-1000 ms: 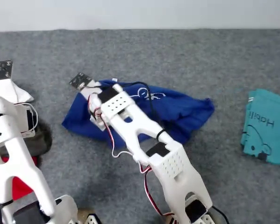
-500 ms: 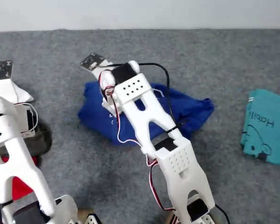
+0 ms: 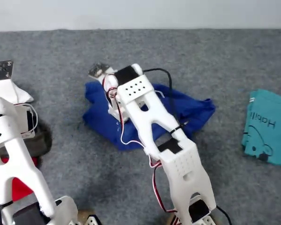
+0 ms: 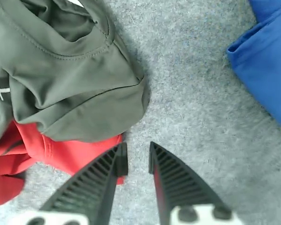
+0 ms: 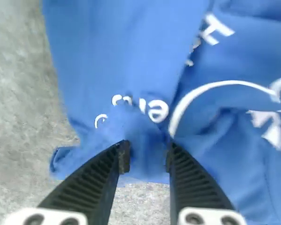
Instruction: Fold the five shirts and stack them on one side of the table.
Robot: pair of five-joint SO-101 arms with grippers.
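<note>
A crumpled blue shirt [image 3: 189, 112] with white print lies mid-table. My right gripper [image 3: 111, 101] is at its left part and is part open over the blue shirt [image 5: 131, 56], as the right wrist view [image 5: 145, 154] shows. At the table's left edge my left gripper [image 4: 137, 152] hangs over bare carpet, with only a narrow gap between its fingers and nothing in them. Just beyond it lie a dark grey shirt [image 4: 70, 79] and a red shirt [image 4: 32, 154] beneath it. A corner of the blue shirt [image 4: 271, 70] lies off to one side. A folded teal shirt [image 3: 269, 129] lies at the right edge.
The table is covered in grey carpet [image 3: 206, 56]. My left arm [image 3: 13, 154] stands over the grey shirt [image 3: 41, 140] and red shirt [image 3: 18, 187]. A white cloth [image 3: 19, 96] lies behind them. Bare carpet stretches between the blue and teal shirts.
My right gripper has drawn the blue shirt's left edge to the right, so the shirt has bunched up narrower. The left arm has kept still.
</note>
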